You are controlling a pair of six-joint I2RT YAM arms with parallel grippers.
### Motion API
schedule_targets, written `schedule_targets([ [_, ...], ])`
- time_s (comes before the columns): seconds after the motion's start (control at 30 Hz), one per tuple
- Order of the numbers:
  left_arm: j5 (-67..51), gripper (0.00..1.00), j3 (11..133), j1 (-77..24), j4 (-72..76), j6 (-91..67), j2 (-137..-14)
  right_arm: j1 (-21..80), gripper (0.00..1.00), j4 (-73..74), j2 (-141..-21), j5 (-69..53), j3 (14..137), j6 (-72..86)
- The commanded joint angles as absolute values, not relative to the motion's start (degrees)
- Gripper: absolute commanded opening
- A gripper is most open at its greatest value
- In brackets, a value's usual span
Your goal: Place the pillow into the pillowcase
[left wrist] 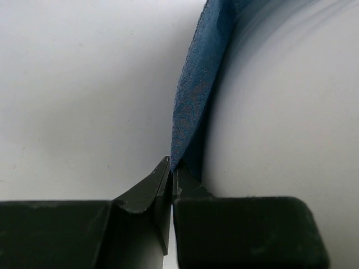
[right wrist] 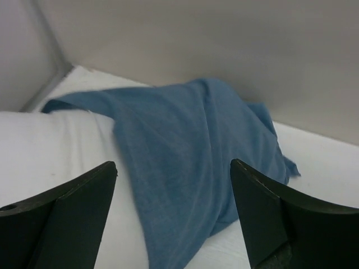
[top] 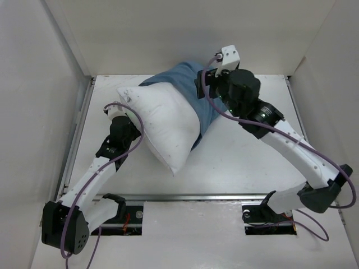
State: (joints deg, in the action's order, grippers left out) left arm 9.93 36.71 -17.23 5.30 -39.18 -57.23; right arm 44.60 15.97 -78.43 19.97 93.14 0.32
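Note:
The white pillow point(top: 168, 126) lies diagonally on the table. The slate-blue pillowcase point(top: 182, 75) covers its far right end and runs down its right side. My left gripper point(top: 133, 119) is at the pillow's left side. In the left wrist view it point(left wrist: 171, 168) is shut on a thin edge of the pillowcase point(left wrist: 193, 95), with the pillow point(left wrist: 280, 112) bulging to the right. My right gripper point(top: 205, 84) hovers over the far end. In the right wrist view it point(right wrist: 174, 163) is open and empty above the pillowcase point(right wrist: 190, 129) and the pillow point(right wrist: 50, 145).
White walls point(top: 50, 84) close in the table on the left, back and right. A metal rail point(top: 190, 197) runs along the near edge by the arm bases. Bare table point(top: 247, 162) lies to the right of the pillow.

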Motion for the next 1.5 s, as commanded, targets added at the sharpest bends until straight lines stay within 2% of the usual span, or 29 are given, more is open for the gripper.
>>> schedule_targets([
  [0.0,10.7,0.0,37.3,-16.8,11.3,-39.9,-54.6,44.5,0.87,23.1,-84.0,29.9,93.2,2.2],
  [0.27,10.2,0.0,37.8,-16.8,10.3,-39.9,-54.1,45.8,0.85,24.2,-91.0,24.0,93.7,2.2],
  [0.67,10.2,0.0,37.8,-16.8,10.3,-39.9,-54.6,46.3,0.87,21.2,-85.3,10.3,88.9,1.0],
  [0.87,10.2,0.0,38.8,-16.8,9.8,-39.4,-54.0,46.3,0.87,23.1,-91.9,17.9,91.0,1.5],
  [1.0,10.7,0.0,38.8,-16.8,8.7,-39.4,-52.2,46.3,0.86,24.4,-96.4,31.0,93.2,5.5],
  [1.17,11.9,0.0,39.4,-16.8,7.6,-38.8,-51.7,46.3,0.82,26.5,-99.3,54.6,95.9,12.1],
  [1.27,12.5,0.0,39.9,-16.8,6.9,-38.3,-51.7,46.3,0.75,27.1,-99.3,64.2,95.9,14.3],
  [1.37,13.1,0.0,39.9,-16.8,6.3,-38.3,-51.7,46.3,0.6,26.5,-99.3,68.1,96.4,15.1],
  [1.43,13.1,0.0,40.4,-16.8,5.8,-37.8,-51.7,46.3,0.37,24.9,-99.8,67.6,96.4,13.9],
  [1.47,13.1,0.0,40.4,-16.8,5.8,-37.8,-51.7,46.3,0.2,24.9,-99.8,65.8,97.0,12.8],
])
